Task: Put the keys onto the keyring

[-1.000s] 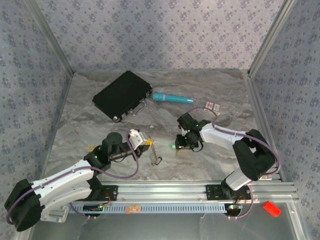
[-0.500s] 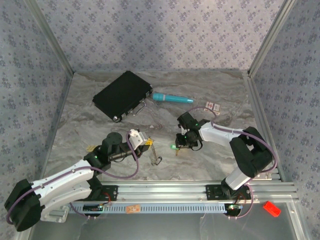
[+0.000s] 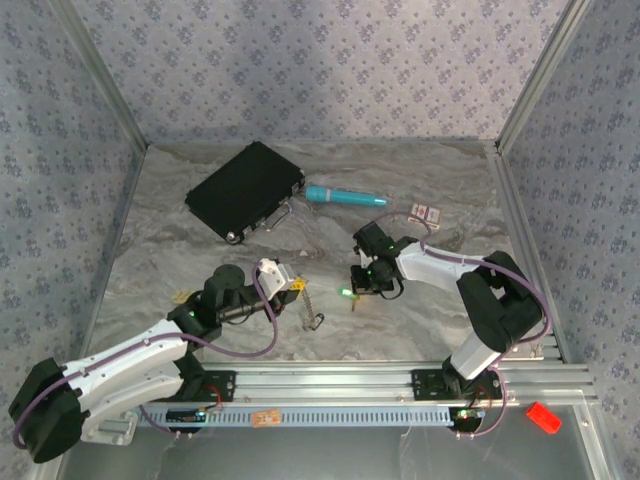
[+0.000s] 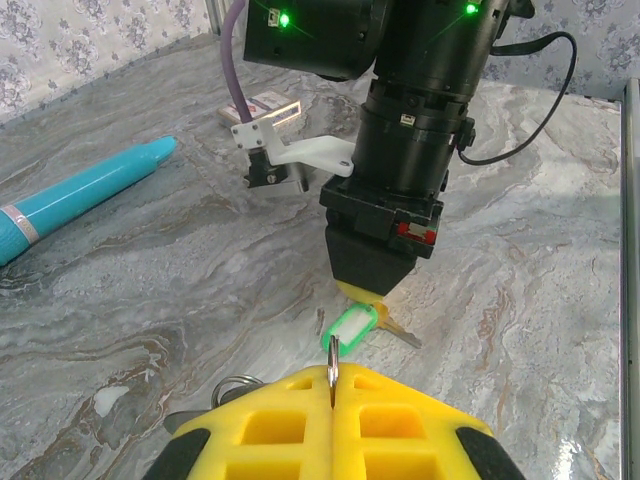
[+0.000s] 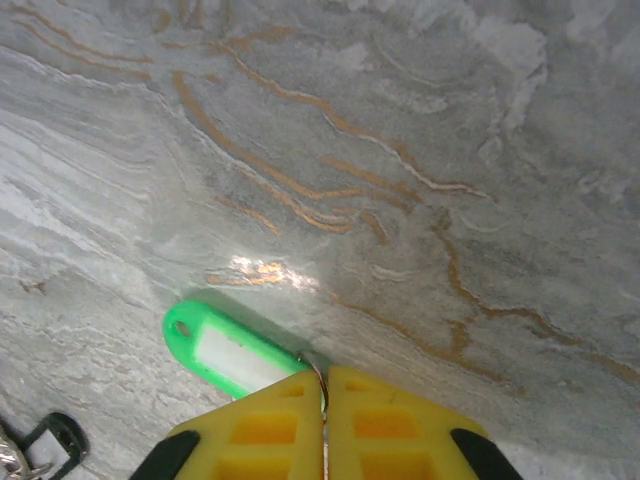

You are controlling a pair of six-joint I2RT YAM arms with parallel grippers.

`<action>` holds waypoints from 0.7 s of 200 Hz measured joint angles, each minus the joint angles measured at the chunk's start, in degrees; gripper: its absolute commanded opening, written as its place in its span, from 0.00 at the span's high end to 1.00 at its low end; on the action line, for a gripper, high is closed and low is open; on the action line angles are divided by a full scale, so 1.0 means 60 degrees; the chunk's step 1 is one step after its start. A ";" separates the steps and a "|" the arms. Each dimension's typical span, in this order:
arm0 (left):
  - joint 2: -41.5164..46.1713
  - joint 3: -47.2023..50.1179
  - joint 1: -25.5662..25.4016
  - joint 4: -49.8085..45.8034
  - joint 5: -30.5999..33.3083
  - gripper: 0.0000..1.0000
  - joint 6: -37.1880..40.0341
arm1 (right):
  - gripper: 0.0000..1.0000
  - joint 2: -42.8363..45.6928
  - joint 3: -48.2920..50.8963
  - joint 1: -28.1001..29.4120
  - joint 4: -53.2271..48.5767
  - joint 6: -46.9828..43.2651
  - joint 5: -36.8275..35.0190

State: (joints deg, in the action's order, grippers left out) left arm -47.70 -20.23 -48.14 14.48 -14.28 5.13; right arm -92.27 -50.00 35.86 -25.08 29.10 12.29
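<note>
My left gripper [image 4: 332, 372] is shut on the keyring [image 4: 332, 358], a thin silvery loop seen edge-on between the yellow fingertips. Its short chain [image 3: 312, 306] trails onto the table below my left gripper [image 3: 298, 287]. Just ahead lies a key with a green tag [image 4: 350, 328] and a brassy blade [image 4: 402, 334]. My right gripper [image 5: 323, 375] points down at the green tag [image 5: 225, 350] and is shut on the small wire loop at the tag's end. From above, the right gripper [image 3: 358, 291] stands over the green key [image 3: 346, 293], a little right of the left one.
A black case [image 3: 245, 190] with a metal handle lies at the back left. A teal pen [image 3: 345, 196] is beside it and a small card box [image 3: 427, 212] further right. Metal frame walls enclose the marbled table [image 3: 200, 250].
My right gripper has closed from partly open onto the green key's wire loop and edged slightly left. The left arm and keyring have not moved.
</note>
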 measured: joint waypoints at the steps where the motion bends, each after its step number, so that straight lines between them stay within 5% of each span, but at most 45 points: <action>1: 0.0000 0.0000 0.0000 0.0000 0.0000 1.00 0.0000 | 0.95 0.0000 -0.0011 0.0000 0.0000 -0.0004 0.0000; 140: 0.0000 0.0000 0.0000 -0.0004 -0.0004 1.00 0.0004 | 0.98 -0.0175 -0.0969 0.0557 -0.1435 -0.0441 -0.1049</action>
State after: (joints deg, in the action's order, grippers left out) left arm -47.70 -20.23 -48.14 14.46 -14.31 5.15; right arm -93.32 -55.81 39.20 -33.69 26.46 6.00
